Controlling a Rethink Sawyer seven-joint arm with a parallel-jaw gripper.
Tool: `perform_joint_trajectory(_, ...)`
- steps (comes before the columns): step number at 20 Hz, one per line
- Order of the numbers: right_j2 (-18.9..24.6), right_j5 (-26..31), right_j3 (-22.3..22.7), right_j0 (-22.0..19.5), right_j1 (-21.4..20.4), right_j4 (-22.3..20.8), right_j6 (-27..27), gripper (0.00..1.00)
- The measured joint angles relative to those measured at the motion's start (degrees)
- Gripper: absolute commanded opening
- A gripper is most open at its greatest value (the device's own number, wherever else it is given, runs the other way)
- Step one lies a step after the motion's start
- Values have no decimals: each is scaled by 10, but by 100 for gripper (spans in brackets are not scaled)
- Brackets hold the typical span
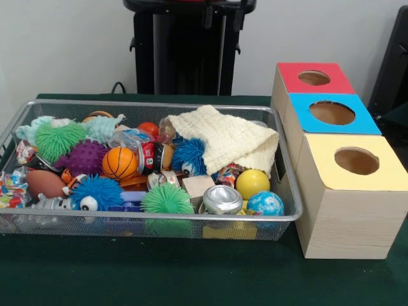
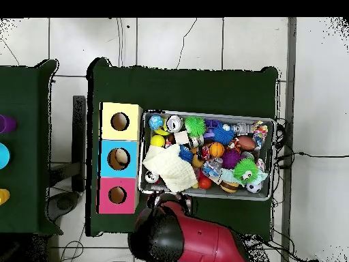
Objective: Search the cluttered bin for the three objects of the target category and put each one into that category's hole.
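The silver wire-mesh bin (image 1: pixel 159 217) stands on the dark green table, piled with toys; it also shows in the overhead view (image 2: pixel 275 160). One wrinkly clear packet with blue and white (image 1: pixel 130 137) lies near the middle, behind the orange basketball; overhead it shows as well (image 2: pixel 212 168). Other crinkly packets (image 1: pixel 11 187) lie at the bin's left end, with more colours in them. My arm (image 2: pixel 180 239) is drawn back over the robot's side of the table. The gripper (image 2: pixel 171 202) sits just outside the bin's edge, clear of the toys.
Three wooden boxes stand beside the bin, each with a round hole: red top (image 1: pixel 292 81), blue top (image 1: pixel 305 122), yellow top (image 1: pixel 324 167). A cream cloth (image 1: pixel 223 137) covers the bin's back right corner. Spiky balls, a red can (image 1: pixel 150 157) and a silver can (image 1: pixel 222 199) crowd the rest.
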Motion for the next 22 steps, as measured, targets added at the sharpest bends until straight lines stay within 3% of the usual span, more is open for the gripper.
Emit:
perform_joint_trajectory(10, -4, 0, -39, -44, 19, 0, 0, 100)
perform_joint_trajectory(22, -3, -10, -71, -90, 78, -1, 0, 100)
